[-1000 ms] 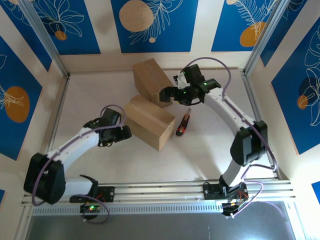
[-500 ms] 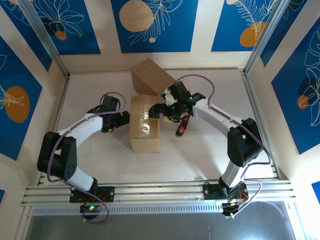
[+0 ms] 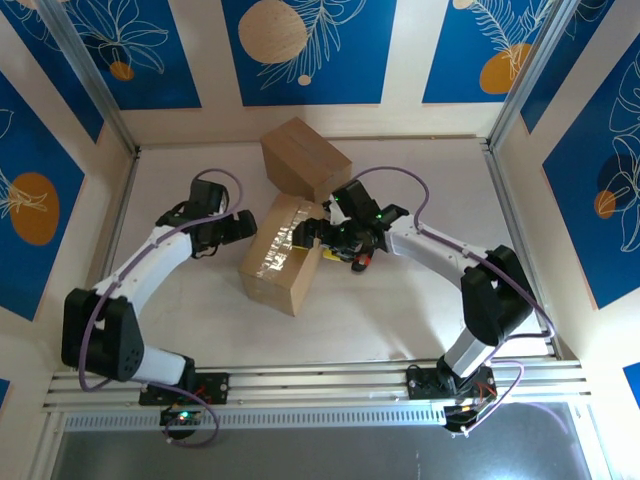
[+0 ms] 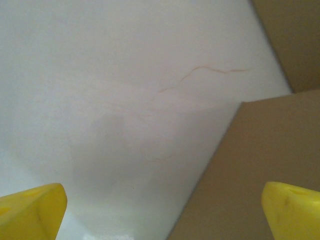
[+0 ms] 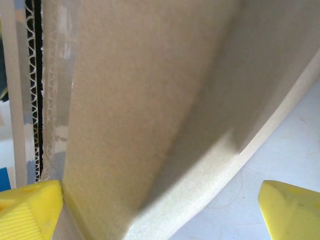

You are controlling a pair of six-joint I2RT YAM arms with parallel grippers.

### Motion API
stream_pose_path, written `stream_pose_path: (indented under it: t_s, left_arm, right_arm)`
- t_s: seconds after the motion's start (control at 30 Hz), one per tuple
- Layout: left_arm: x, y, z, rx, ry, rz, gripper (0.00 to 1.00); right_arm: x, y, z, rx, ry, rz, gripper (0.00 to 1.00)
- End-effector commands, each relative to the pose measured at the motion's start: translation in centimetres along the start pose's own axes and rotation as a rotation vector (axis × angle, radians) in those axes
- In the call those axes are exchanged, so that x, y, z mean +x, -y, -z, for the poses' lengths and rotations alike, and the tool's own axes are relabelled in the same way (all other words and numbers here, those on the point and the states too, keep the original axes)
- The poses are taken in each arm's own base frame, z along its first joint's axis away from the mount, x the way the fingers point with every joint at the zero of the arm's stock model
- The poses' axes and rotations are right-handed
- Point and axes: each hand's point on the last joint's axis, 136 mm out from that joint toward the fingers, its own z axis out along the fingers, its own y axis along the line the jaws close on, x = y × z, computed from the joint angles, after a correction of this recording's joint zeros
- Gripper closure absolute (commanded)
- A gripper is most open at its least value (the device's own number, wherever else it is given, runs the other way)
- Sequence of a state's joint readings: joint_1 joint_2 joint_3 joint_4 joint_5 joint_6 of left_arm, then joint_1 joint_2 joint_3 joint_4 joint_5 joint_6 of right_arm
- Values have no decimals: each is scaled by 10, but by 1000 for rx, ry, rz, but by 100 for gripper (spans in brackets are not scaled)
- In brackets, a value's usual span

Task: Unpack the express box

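Observation:
A taped cardboard box (image 3: 280,255) lies slanted in the middle of the table, with shiny tape along its top. My left gripper (image 3: 243,227) is at its far left corner, open; in the left wrist view the box's brown side (image 4: 260,170) lies just ahead of the wide-apart yellow fingertips (image 4: 30,207). My right gripper (image 3: 315,232) is at the box's long right side, open. In the right wrist view the box's wall (image 5: 140,100) is very close, with its corrugated edge at the left. A red and black utility knife (image 3: 362,262) lies partly under the right arm.
A second, plain cardboard box (image 3: 303,158) stands behind the taped one, near the back wall; its corner (image 4: 295,35) is in the left wrist view. Metal frame rails run along both sides and the near edge of the white table (image 3: 400,310).
The taped box has swung round, its far end now tipped to the right. My left gripper has moved toward the back, and my right gripper has moved toward the front, to the box's right side.

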State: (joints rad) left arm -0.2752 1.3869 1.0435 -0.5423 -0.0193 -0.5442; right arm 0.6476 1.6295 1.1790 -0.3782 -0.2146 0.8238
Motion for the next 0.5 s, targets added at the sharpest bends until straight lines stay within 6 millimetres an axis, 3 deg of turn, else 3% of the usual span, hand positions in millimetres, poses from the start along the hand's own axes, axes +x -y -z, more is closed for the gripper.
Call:
stream_pose_path:
  t_s: [0.0,0.2,0.47]
  left_arm:
    - [11,10,17,62,-48,-36,0]
    - [38,8,16,107,-109,13,0]
    - [63,7,21,160,-134,70,0]
  right_arm:
    - [1,19,-8,57,35,-70,1]
    - [-2,10,-1,22,68,-46,1]
    - [-4,13,-11,-7,79,-57,1]
